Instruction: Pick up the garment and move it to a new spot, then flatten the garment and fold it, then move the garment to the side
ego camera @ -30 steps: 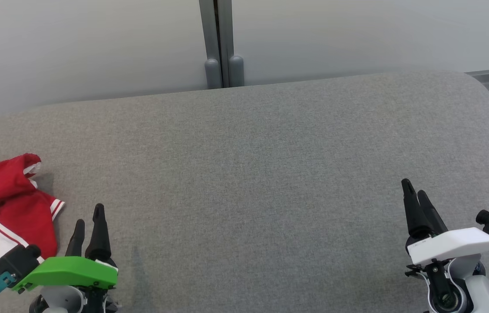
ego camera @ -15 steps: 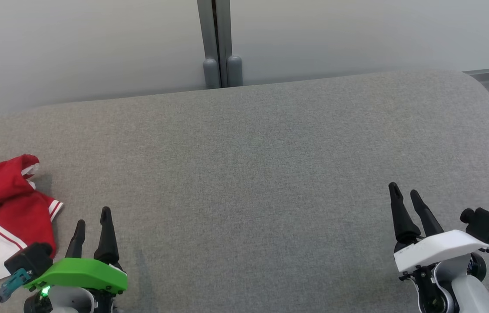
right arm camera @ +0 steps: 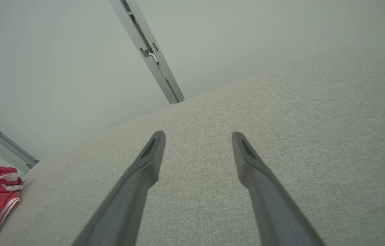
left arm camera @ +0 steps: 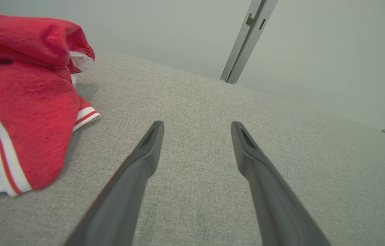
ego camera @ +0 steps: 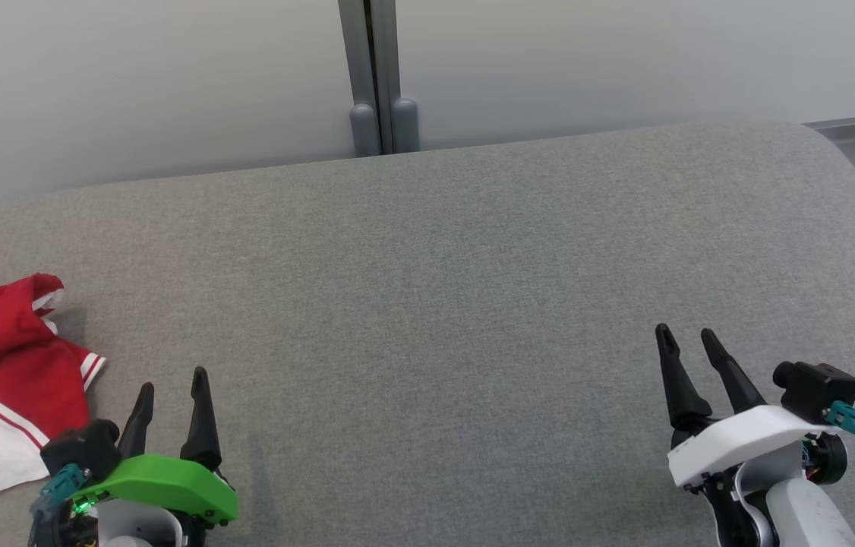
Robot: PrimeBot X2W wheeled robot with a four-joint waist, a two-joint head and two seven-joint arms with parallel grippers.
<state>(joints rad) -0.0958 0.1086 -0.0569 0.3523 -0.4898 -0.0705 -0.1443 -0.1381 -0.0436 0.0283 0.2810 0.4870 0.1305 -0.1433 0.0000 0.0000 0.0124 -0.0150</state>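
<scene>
Grey surface (ego camera: 427, 304), red-and-white garment (ego camera: 2, 365) crumpled near its left edge, left fingers (ego camera: 202, 418) and right fingers (ego camera: 676, 384) spread, empty

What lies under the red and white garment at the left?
The garment rests crumpled on the grey padded surface, which shows beside it. Anything beneath its folds is covered and cannot be seen.

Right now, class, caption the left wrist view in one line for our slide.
Open left gripper poised over the grey cushion, crumpled red-and-white garment lying apart to its left.
</scene>
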